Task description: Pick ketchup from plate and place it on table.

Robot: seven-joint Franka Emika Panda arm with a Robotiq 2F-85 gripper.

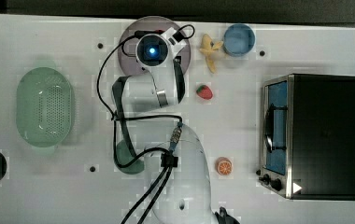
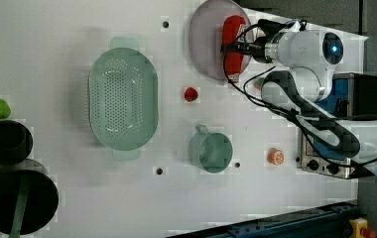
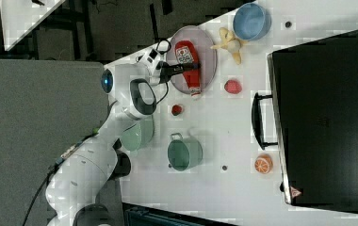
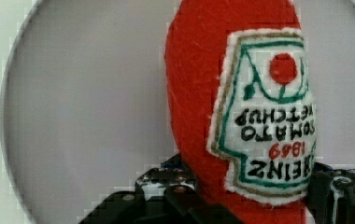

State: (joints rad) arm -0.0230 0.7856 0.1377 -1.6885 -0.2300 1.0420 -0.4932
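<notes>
The ketchup (image 3: 190,70) is a soft red bottle with a white label. It lies along the pale lilac plate (image 3: 207,44) near the white table's (image 1: 49,186) far edge in the top view. Its cap end reaches over the plate's rim. My gripper (image 3: 186,67) reaches across the bottle's middle. In the wrist view the two dark fingers (image 4: 175,191) press the ketchup (image 4: 194,93) from both sides below its label, with the plate (image 4: 96,116) behind it. In the left view the gripper (image 2: 236,48) is shut on the ketchup (image 2: 233,29) over the plate (image 2: 206,44). The arm's wrist covers much of the plate (image 1: 128,53) in the top view.
A peeled banana (image 1: 209,51), a blue cup (image 1: 238,39) and a strawberry (image 1: 204,92) sit close to the plate. A green perforated basket (image 1: 45,107) stands at the top view's left, a toaster oven (image 1: 315,135) at its right. A green mug (image 2: 211,151) and an orange half (image 1: 223,166) lie nearer the arm's base.
</notes>
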